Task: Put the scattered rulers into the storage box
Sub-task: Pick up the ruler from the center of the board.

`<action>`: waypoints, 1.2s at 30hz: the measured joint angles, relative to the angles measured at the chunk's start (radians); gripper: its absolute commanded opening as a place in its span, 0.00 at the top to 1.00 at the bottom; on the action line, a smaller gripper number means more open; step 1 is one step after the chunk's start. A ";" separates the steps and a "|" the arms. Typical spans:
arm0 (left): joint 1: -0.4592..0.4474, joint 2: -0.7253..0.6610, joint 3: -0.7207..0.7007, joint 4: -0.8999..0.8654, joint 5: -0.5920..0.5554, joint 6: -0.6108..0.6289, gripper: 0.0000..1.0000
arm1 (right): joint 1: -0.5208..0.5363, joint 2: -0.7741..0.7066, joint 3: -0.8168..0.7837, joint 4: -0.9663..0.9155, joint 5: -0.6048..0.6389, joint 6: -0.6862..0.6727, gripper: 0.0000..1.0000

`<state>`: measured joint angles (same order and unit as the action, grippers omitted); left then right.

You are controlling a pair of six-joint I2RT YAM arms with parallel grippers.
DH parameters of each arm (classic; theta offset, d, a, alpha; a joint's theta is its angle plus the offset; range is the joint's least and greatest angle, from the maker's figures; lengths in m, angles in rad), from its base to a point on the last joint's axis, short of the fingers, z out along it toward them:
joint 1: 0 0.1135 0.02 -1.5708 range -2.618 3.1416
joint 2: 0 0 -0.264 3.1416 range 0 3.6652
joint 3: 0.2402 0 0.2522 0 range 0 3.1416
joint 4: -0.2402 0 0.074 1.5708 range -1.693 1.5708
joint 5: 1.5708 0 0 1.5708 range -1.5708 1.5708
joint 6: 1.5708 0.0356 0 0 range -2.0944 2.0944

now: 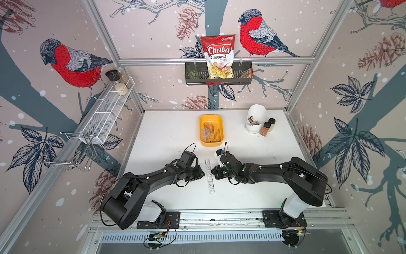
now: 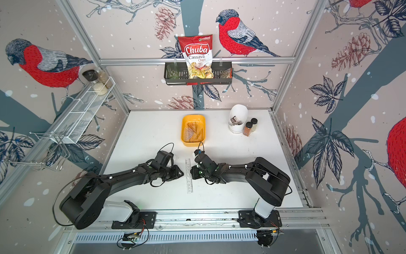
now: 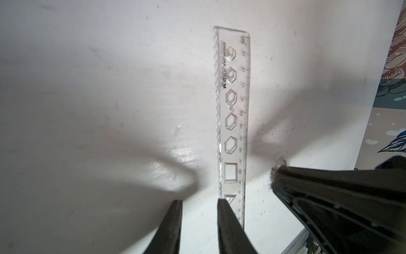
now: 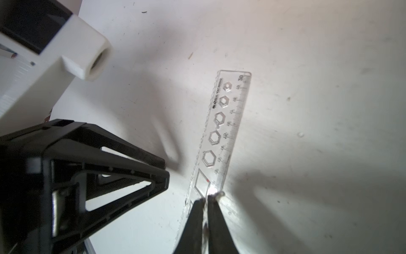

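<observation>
A clear stencil ruler (image 1: 209, 182) (image 2: 189, 182) lies lengthwise on the white table between my two grippers. In the right wrist view my right gripper (image 4: 205, 199) has its jaws shut beside the ruler's (image 4: 228, 123) scale edge. My left gripper (image 3: 200, 204) stands open with bare table in the gap, and one finger (image 3: 226, 220) is just short of the ruler's (image 3: 237, 110) wavy edge. From above the two gripper tips, left (image 1: 203, 174) and right (image 1: 212, 172), point at the ruler from opposite sides. The yellow storage box (image 1: 201, 132) (image 2: 182, 132) sits farther back with several rulers inside.
A tall white pot (image 1: 256, 118) and two spice jars (image 1: 267, 128) stand at the back right of the table. A black wire basket (image 1: 191, 81) with a chips bag hangs on the back wall. A white wire shelf (image 1: 105, 114) runs along the left wall.
</observation>
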<state>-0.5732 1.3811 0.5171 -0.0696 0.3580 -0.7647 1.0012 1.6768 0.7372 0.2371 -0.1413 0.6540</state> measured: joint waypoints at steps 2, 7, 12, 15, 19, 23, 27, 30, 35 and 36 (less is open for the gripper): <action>-0.002 0.003 0.000 0.011 0.004 -0.015 0.62 | 0.000 0.011 0.000 0.008 -0.008 0.000 0.87; -0.009 0.013 0.000 0.035 0.008 -0.020 0.61 | -0.002 0.029 0.000 0.018 -0.023 0.000 0.87; -0.012 0.031 0.000 0.068 0.013 -0.023 0.62 | -0.002 0.051 0.003 0.022 -0.030 0.000 0.87; -0.014 0.040 0.000 0.087 0.018 -0.024 0.63 | -0.002 0.064 0.005 0.024 -0.034 0.000 0.87; -0.015 0.051 0.000 0.107 0.029 -0.024 0.63 | -0.002 0.074 0.008 0.024 -0.041 0.000 0.87; -0.016 0.061 -0.003 0.131 0.032 -0.032 0.63 | -0.003 0.090 0.014 0.048 -0.047 0.000 0.87; -0.018 0.077 -0.009 0.173 0.041 -0.039 0.63 | -0.005 0.103 0.019 0.066 -0.053 0.000 0.87; -0.018 0.087 -0.014 0.206 0.040 -0.047 0.65 | -0.009 0.113 0.024 0.076 -0.056 0.000 0.87; -0.020 0.094 -0.021 0.233 0.026 -0.051 0.67 | -0.010 0.127 0.032 0.090 -0.054 0.000 0.87; -0.020 0.094 -0.021 0.237 0.023 -0.053 0.67 | -0.011 0.129 0.033 0.092 -0.054 0.000 0.87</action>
<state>-0.5934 1.4750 0.4957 0.1669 0.3805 -0.8173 0.9901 1.8053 0.7704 0.3290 -0.1951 0.6537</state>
